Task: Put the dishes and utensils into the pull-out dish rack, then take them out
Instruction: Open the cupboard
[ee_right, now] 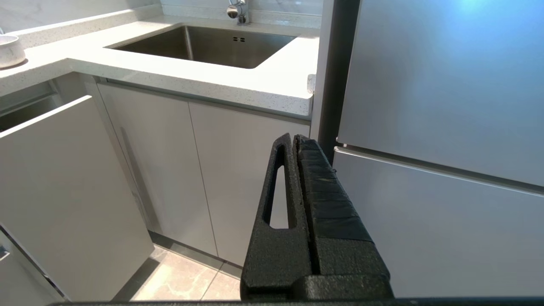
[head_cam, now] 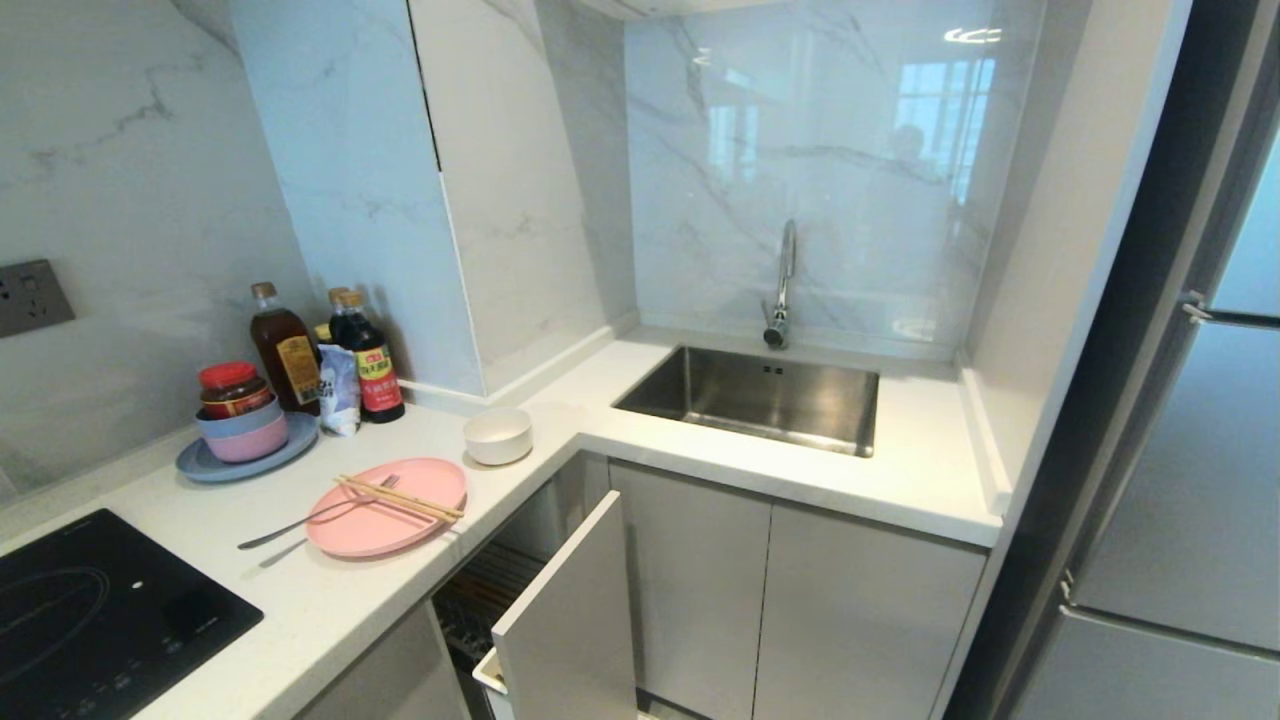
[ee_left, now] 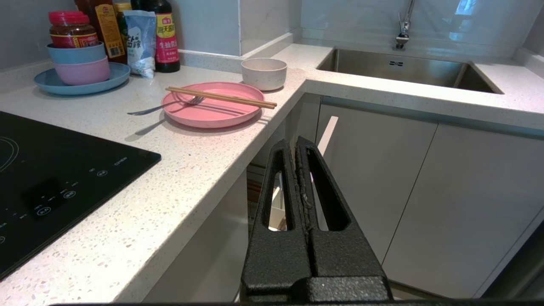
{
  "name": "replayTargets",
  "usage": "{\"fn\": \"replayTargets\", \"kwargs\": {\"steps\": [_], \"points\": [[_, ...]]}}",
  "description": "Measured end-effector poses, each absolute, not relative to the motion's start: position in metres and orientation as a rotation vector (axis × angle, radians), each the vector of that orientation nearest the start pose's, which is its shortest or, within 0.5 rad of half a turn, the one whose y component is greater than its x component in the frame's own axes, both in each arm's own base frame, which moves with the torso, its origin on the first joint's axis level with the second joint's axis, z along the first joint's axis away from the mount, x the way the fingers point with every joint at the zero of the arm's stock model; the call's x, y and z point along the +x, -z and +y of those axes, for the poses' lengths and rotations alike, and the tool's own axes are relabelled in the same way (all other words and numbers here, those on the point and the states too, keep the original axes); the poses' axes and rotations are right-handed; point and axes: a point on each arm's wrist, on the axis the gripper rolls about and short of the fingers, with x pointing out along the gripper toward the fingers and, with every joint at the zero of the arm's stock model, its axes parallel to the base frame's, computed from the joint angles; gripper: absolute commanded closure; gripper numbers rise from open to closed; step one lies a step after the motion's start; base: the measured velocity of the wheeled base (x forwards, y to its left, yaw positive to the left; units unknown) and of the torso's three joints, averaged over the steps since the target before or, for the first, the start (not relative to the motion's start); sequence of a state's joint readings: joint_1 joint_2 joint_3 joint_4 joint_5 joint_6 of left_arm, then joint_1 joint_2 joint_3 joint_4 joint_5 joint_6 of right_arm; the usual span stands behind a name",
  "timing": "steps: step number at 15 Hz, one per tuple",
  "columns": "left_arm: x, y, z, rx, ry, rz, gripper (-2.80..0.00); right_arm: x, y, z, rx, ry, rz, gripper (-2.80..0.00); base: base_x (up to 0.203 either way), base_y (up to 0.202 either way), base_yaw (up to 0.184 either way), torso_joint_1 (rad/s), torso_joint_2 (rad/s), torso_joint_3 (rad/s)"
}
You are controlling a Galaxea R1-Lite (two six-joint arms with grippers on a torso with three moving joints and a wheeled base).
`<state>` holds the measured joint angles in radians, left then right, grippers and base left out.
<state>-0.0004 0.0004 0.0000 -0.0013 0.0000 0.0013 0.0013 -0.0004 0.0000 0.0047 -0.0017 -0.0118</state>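
Ahead of the left gripper (ee_left: 296, 146), whose jaws are pressed together and empty, the pull-out dish rack (head_cam: 560, 610) is seen drawn partly out for loading. Beyond, on the table (ee_left: 178, 170), lie the pink plate (ee_left: 212, 109), bowl (ee_left: 264, 73), chopsticks (ee_left: 221, 97) and fork (ee_left: 165, 107). The right gripper (ee_right: 294, 142) is likewise closed and empty.

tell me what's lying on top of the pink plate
On the large round flat pink plate lies a pair of light wooden chopsticks, spanning it, and the tines of a slim silver metal fork, whose handle trails onto the white speckled counter. Nothing else shows.

chopsticks (head_cam: 400, 497) and fork (head_cam: 315, 516) on plate (head_cam: 385, 520), bowl (head_cam: 498, 436) behind
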Motion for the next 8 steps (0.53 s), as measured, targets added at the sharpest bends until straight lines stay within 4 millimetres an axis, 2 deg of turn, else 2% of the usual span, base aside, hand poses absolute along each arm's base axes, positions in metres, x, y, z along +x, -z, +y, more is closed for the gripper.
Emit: {"fn": "replayTargets", "kwargs": {"steps": [8], "points": [[-0.0228, -0.0756, 0.0, 0.001, 0.001, -0.001, 0.0, -0.0228, -0.075, -0.0001, -0.012, 0.0, 0.004, 0.0, 0.0, 0.0, 0.0, 0.0, 0.0, 0.0]]}}
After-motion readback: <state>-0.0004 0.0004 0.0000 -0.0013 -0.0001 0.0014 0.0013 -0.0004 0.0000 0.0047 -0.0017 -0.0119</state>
